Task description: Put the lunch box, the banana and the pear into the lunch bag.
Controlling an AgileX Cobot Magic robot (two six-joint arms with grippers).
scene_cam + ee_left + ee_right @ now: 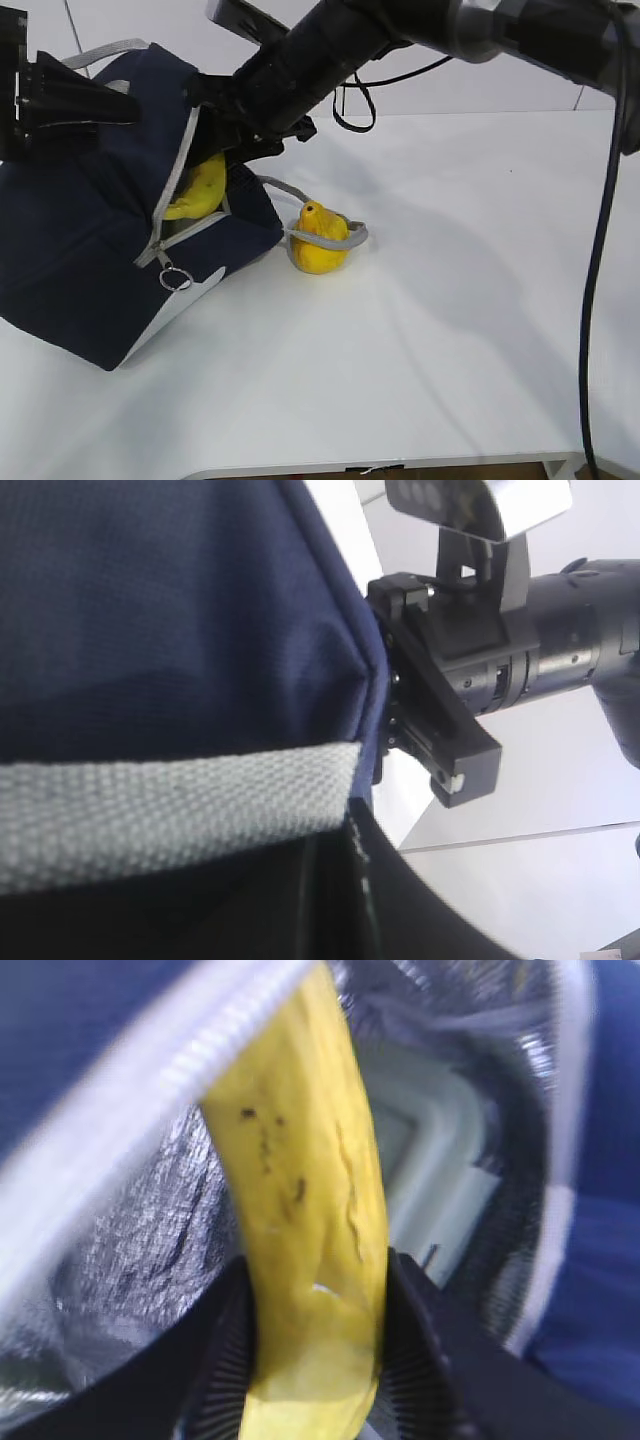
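Right gripper (315,1360): clamped on the banana (305,1220), one dark ribbed finger (225,1360) pressed to each side of the fruit; in the exterior view its tip (232,140) sits at the bag's mouth, reaching across from the right.
Left gripper (60,98): jaws together, pinching the upper left part of the lunch bag (80,230) by the grey webbing handle (170,810); the fingertips themselves are hidden by fabric in the left wrist view.
Banana: held between the right fingers, running forward from them through the unzipped opening into the bag; in the exterior view only a yellow patch (200,190) shows just below the right gripper, inside the zipper gap.
Lunch bag: navy, tipped on its side, opening turned toward the right gripper; silver foil lining (150,1250) all round the banana; grey zipper edge (160,1070) just to the left of the fruit in the right wrist view; ring pull (175,280) hanging below the opening.
Lunch box: pale green lid corner (440,1160) visible inside the bag, beyond the right gripper's fingers and to the right of the banana, against the foil.
Pear (318,240): on the white table (450,330), below and to the right of the right gripper, outside the bag and just beside its lower corner; a loose grey handle strap (330,238) lies looped over it.
Right arm (470,30): stretches from the upper right corner down to the bag mouth; a black cable (598,250) hangs along the right edge.
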